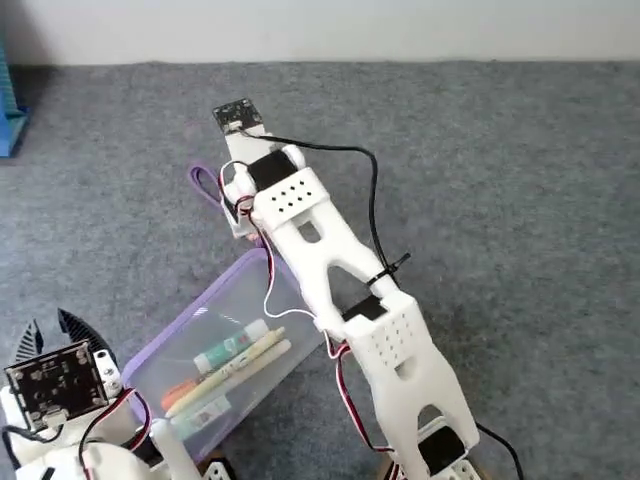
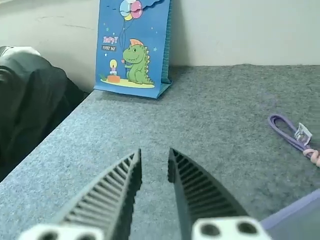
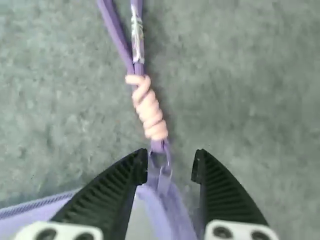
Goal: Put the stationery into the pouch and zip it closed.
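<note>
Lilac see-through pouch (image 1: 180,345), stationery (image 1: 235,362) inside, lies flat on the grey table (image 1: 500,150), likely light and floppy, so the small zip pull (image 3: 160,167) is the hold; right gripper (image 3: 171,158) straddles it, jaws apart, clamping nothing yet.

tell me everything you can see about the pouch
The pouch is a flat, see-through case with purple edging. It lies diagonally on the grey table. The stationery is inside: pale sticks and something orange. At its far corner the zipper pull carries a purple strap bound with pale pink cord. The right gripper is open around the pull. How far it is zipped cannot be told.
</note>
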You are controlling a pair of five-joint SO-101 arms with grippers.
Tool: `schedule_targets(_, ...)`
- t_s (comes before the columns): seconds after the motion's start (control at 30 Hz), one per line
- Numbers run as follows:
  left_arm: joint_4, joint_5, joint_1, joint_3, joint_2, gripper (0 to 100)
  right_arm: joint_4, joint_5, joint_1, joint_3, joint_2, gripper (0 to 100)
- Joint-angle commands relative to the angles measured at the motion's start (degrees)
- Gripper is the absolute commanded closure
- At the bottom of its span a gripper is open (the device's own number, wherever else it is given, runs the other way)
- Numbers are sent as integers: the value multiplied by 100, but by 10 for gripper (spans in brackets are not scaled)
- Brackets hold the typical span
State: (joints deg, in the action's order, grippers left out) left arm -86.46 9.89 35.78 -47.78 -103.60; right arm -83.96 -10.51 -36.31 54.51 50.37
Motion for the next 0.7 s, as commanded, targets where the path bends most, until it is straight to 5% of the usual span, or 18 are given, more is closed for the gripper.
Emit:
schedule_targets(0.0, -9, -79, 9, 66, -44, 915, 31, 299, -31, 958, 400, 833)
schedule_targets(0.67, -9, -88, 9, 66, -44, 916, -57, 932, -242, 2233, 1921, 834)
